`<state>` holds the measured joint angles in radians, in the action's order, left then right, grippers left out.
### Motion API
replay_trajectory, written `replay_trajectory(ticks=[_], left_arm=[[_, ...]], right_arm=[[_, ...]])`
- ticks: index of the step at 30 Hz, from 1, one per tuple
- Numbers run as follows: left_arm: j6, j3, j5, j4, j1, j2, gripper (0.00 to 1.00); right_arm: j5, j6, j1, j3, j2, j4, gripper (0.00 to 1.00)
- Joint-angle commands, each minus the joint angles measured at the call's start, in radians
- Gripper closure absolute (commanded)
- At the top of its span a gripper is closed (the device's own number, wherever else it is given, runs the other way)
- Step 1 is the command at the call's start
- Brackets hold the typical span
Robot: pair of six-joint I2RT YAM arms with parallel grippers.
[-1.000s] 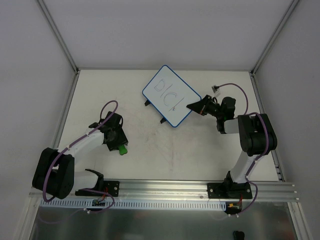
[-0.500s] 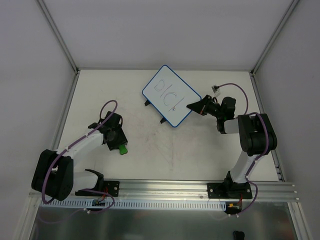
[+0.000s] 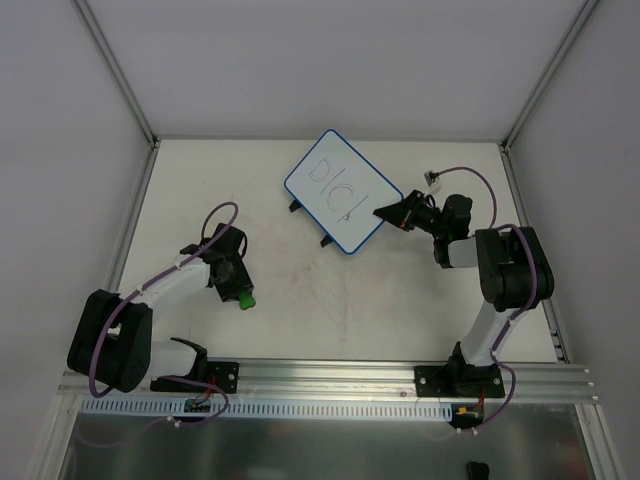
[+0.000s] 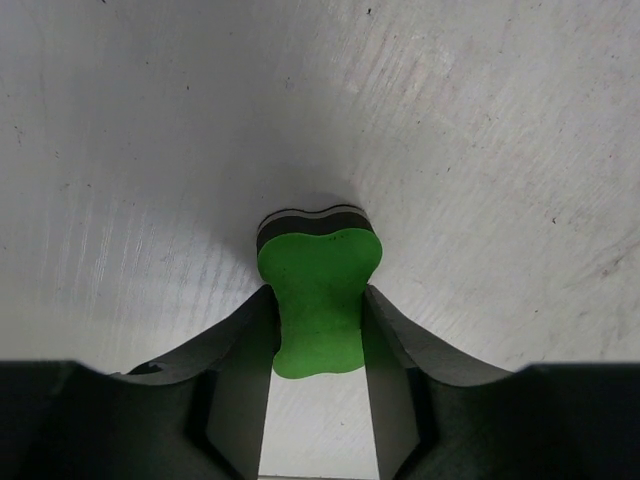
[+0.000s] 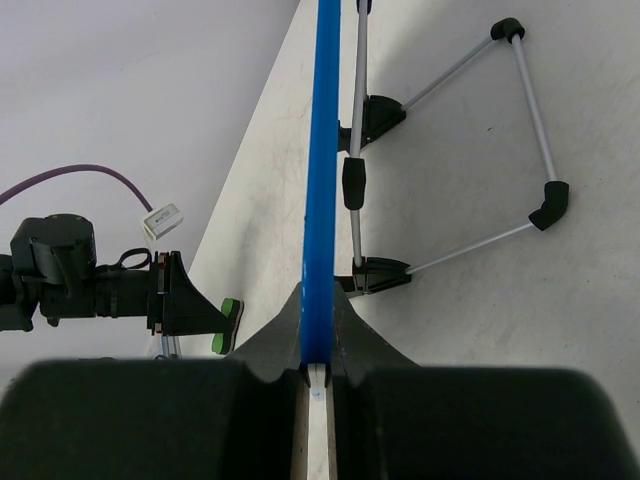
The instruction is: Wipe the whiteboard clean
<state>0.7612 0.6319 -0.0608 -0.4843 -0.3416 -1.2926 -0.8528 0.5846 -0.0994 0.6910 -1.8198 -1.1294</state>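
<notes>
Top view first: sitting at the pick-up-the-eraser step, judging by the layout, with no wiping begun. Spotting the whiteboard (image 3: 343,192) toward twelve o'clock on the table (image 3: 330,290), marker strokes plain across its face. Finding the right gripper (image 3: 385,212) reaching in from three o'clock onto the board's near corner, forearm low, elbow folded back toward its base. Finding the left gripper (image 3: 240,293) down at nine o'clock, well apart from the board, nosing onto the green eraser (image 3: 245,298), arm bent tight.

Left wrist view: pinching the eraser at its narrow waist, both fingers (image 4: 240,340) touching its sides, dark felt face turned toward the tabletop. Unable to tell whether lifted or resting.

Right wrist view: clamping the board's blue rim between closed jaws, seen edge-on and running off to twelve o'clock, the wire stand (image 5: 520,130) splaying out at two o'clock.

Next, by judgement: raising the eraser, carrying it toward one o'clock, pressing the felt flat onto the strokes while bracing the board with the right.
</notes>
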Motion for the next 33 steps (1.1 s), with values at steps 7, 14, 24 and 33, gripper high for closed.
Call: replay_trajectory(ticks=[7, 14, 24, 33], left_arm=[[-0.017, 0.025, 0.004, -0.013, -0.01, 0.07, 0.85], [-0.114, 0.155, 0.055, 0.003, -0.01, 0.113, 1.0], [-0.247, 0.4, 0.156, 0.154, -0.008, -0.013, 0.92], [-0.275, 0.647, 0.317, 0.335, 0.036, -0.259, 0.91]], right_arm=[[-0.028, 0.021, 0.007, 0.013, 0.005, -0.175, 1.0], [-0.035, 0.011, 0.006, 0.012, -0.01, -0.182, 1.0], [-0.038, -0.008, 0.004, -0.002, -0.009, -0.176, 1.0], [-0.035, -0.067, -0.008, -0.004, 0.008, -0.113, 1.0]])
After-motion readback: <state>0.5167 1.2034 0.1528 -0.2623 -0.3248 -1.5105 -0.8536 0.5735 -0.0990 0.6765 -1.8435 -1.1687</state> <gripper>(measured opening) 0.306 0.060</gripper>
